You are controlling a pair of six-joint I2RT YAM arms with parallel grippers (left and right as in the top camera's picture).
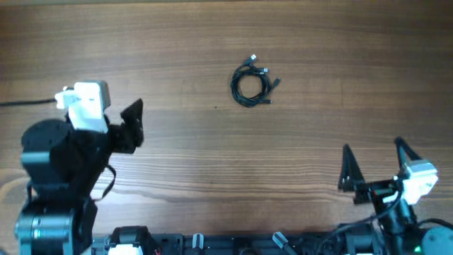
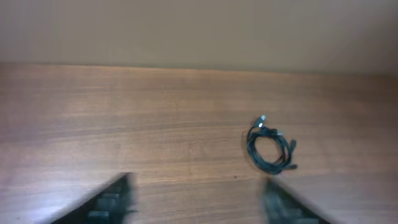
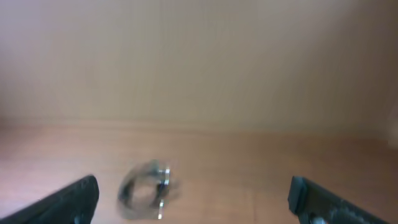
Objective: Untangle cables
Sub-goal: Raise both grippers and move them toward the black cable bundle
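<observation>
Cables lie bunched on the worktop, far ahead of both open, empty jaws; reaching probably comes next.

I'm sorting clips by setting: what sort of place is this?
Likely a robotics lab bench: a plain wooden table, a left arm and a right arm at its edge, one coil of cables.

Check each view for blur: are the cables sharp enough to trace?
Overhead: evenly lit, no glare, cables fairly crisp but small. Left wrist: slightly soft, cables readable as a coil, individual strands not separable. Right wrist: heavily blurred and washed out, cables just a pale smear.
</observation>
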